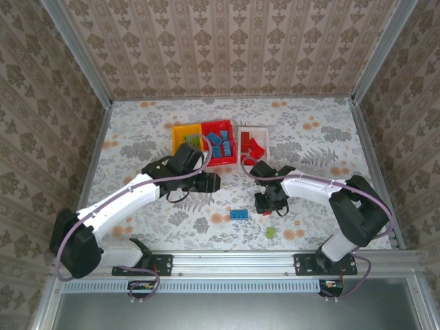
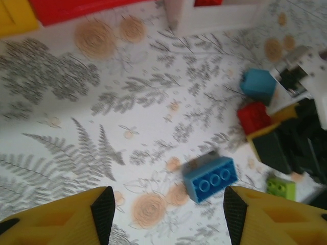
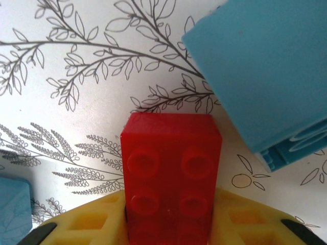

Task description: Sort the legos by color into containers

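right gripper grips red brick lengthwise, studs toward camera, left gripper spread

Printed worktop inside a wallpapered, metal-framed booth

A pale sheet covers the worktop, patterned with grey ferns, leafy sprigs and orange rosettes; close up, a fern frond and an orange swirl show in the left wrist view, and a thin leafy branch in the right wrist view. Beige damask wallpaper lines the back wall and both side walls. Slanting aluminium posts rise from the far corners, and an aluminium rail runs along the near edge, with a grey slotted strip just below it.
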Available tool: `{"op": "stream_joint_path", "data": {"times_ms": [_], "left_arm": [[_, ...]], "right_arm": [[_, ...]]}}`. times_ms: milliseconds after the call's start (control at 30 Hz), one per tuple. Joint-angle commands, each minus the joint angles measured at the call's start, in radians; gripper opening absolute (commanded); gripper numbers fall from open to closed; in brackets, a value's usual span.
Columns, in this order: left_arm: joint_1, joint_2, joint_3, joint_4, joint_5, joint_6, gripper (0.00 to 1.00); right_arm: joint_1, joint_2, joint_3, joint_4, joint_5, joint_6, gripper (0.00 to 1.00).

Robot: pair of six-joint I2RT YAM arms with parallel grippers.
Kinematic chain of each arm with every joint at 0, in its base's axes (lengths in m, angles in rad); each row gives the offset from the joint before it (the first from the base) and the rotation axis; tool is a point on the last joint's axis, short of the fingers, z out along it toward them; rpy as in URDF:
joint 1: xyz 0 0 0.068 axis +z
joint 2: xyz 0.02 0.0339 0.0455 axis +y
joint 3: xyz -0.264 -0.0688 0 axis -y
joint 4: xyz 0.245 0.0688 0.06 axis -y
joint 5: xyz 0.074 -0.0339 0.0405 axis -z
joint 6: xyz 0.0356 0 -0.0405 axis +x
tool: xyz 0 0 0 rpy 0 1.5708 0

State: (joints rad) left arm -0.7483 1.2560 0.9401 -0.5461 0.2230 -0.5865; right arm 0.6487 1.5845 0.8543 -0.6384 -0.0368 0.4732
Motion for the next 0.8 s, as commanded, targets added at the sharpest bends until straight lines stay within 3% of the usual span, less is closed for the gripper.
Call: {"op": "stream_joint_path", "data": {"times_ms": [0, 100, 200, 333, 467, 767], "left_arm": [[0.051, -0.066, -0.064, 0.108, 0.169, -0.057, 0.62], [0.154, -0.107, -0.154, 0.247, 0.355, -0.133, 0.65], [0.208, -0.137, -0.194, 0.279, 0.403, -0.171, 0.65], [0.225, -0.144, -0.159, 0.258, 0.376, -0.179, 0.66], [0.207, -0.106, -0.054, 0.228, 0.270, -0.166, 0.66], [0.115, 0.141, 0.205, 0.239, 0.178, -0.112, 0.66]], "right_arm": [[0.018, 0.026, 0.005, 0.029, 0.029, 0.007, 0.32], [0.027, -0.036, 0.003, 0.014, 0.021, 0.017, 0.28], [0.028, -0.104, 0.025, -0.034, 0.008, 0.032, 0.26], [-0.012, -0.187, 0.113, -0.104, 0.013, 0.045, 0.24], [-0.120, -0.201, 0.231, -0.104, 0.006, 0.019, 0.24], [-0.253, 0.138, 0.536, -0.024, 0.013, -0.036, 0.25]]}}
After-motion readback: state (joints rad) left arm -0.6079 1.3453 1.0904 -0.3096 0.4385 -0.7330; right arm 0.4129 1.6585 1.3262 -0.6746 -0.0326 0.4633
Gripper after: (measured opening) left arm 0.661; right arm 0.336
